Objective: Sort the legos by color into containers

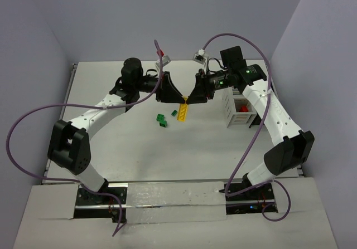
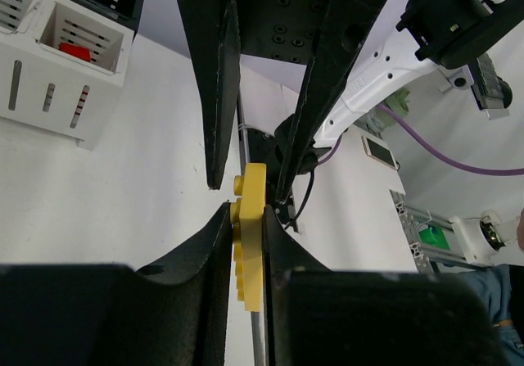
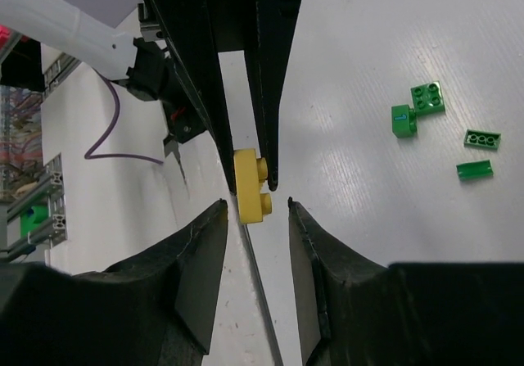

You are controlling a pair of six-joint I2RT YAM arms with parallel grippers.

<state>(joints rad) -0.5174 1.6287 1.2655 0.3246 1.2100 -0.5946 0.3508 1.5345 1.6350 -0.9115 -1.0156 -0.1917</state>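
Yellow lego (image 2: 252,259) edge-on, lengthwise in left hand (image 2: 247,210)

Yellow brick (image 2: 250,243); green bricks (image 3: 428,98); white box (image 2: 57,75); perhaps red brick (image 2: 75,51).

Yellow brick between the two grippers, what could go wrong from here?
1. The left gripper clamps the yellow brick while the right gripper stands open around it; releasing before the right one closes would likely drop it.
2. Both grippers' tips sit very near each other and could collide.
3. A fall might scatter the green bricks nearby.
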